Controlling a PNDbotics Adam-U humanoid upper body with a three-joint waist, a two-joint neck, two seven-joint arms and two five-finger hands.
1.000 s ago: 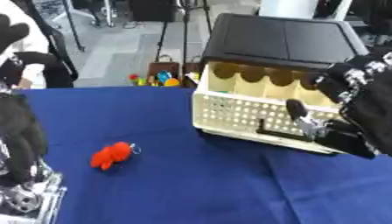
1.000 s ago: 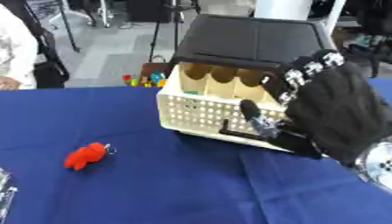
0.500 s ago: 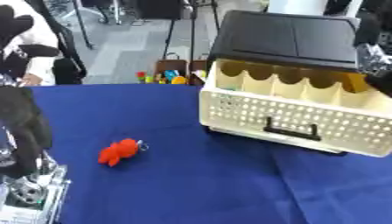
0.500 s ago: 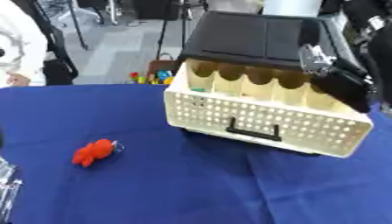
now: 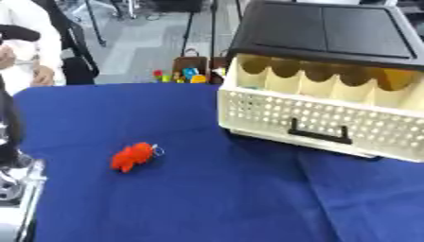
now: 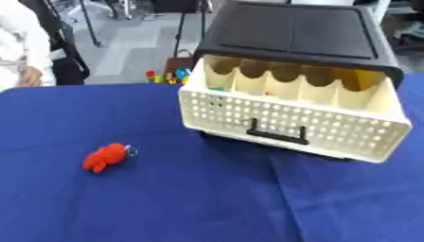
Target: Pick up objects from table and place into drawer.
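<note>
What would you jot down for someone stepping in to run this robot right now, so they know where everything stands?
Hands: the right hand shows in neither view. At the left edge of the left eye view a dark arm part shows, but its hand cannot be made out.
Things: the small red soft toy with a metal ring lies on the blue tablecloth, well left of the cream perforated plastic drawer. The drawer is pulled open under its black lid, with its black handle facing the robot.
Done: drawer open.
Left: pick up the red toy and put it in the drawer.

Drawer [image 5: 331, 124] cut off at right edge — contents indistinct.
</note>
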